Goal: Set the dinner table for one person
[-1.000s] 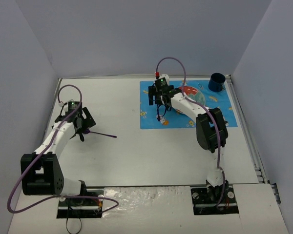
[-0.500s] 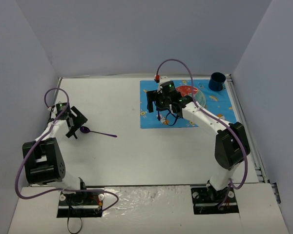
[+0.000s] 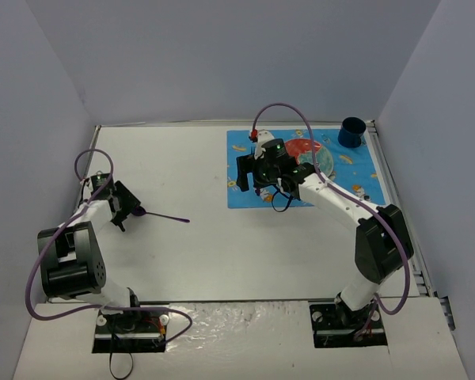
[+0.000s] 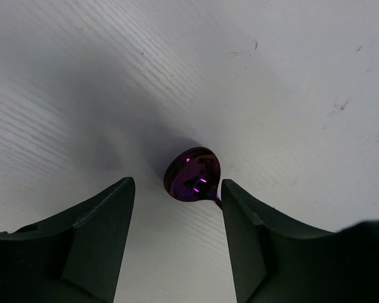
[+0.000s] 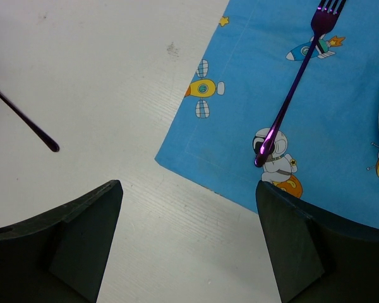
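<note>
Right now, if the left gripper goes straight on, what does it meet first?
Probably the purple spoon's bowl, lying on the dinner table between the left gripper's fingers; depth is unclear.

No text, brand, number or sign can be read anywhere. The mat (image 5: 252, 57) carries only cartoon space pictures, without any lettering.

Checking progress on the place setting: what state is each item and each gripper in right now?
Spoon: lying flat on the dinner table, off the mat.
Left gripper: open, straddling the spoon's bowl.
Right gripper: open, empty, above the mat's edge.
Fork: lying flat on the mat.
Plate: on the mat.
Cup: upright at the mat's far right corner.
</note>
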